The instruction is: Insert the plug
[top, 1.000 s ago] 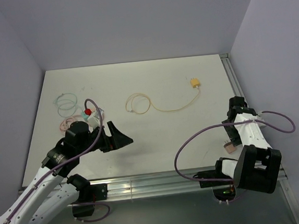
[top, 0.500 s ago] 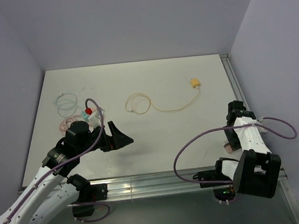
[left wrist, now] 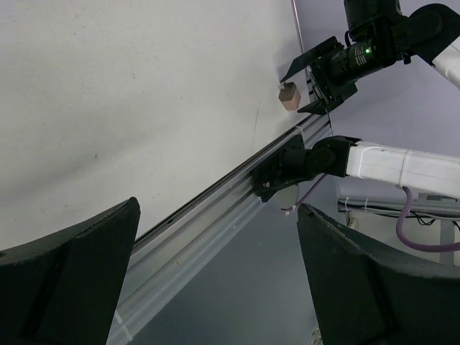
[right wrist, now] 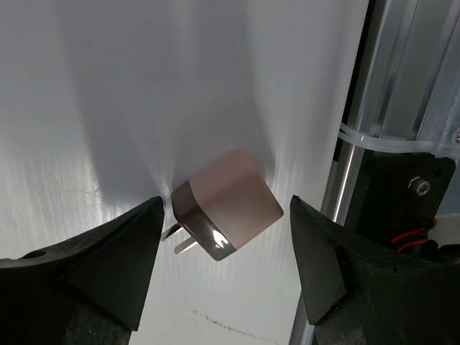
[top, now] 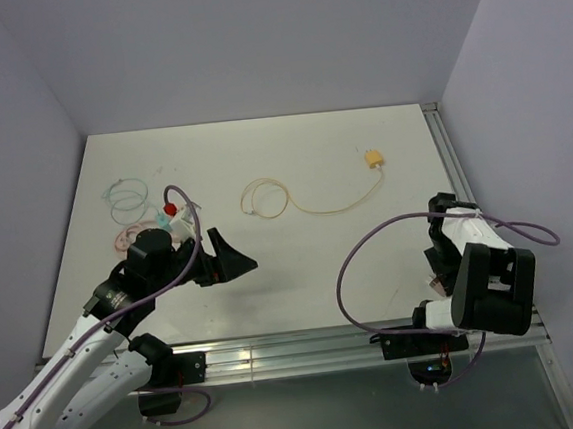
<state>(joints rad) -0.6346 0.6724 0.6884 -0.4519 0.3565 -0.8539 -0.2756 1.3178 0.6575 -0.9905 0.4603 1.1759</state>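
Right arm has folded down over the last second, its wrist swinging in over the near right corner of the table [top: 321, 262], and now the right gripper [right wrist: 224, 215] is straddling the plug [right wrist: 233, 201]. What a clear look from the right wrist: a small rounded cube, dusty pink-brown on the body, with a darker brown face and two flat metal prongs sticking out toward the lower left. It lies flat on the white surface just beside the aluminium rail [right wrist: 402, 86], throwing a soft shadow. The jaws stand wide apart, one finger on each side, a sliver of table showing between plug and pad, so nothing is grasped. From the top camera the plug is mostly hidden under the arm. Over on the other side, the left gripper [left wrist: 217, 208] hangs above the near left part of the table, jaws spread and holding nothing; its camera looks across at the plug, a tiny tan block under the black fingers. Farther back lies a yellow cable [top: 311, 208], looped at one end and ending in a yellow connector [top: 371, 159], well apart from the plug.
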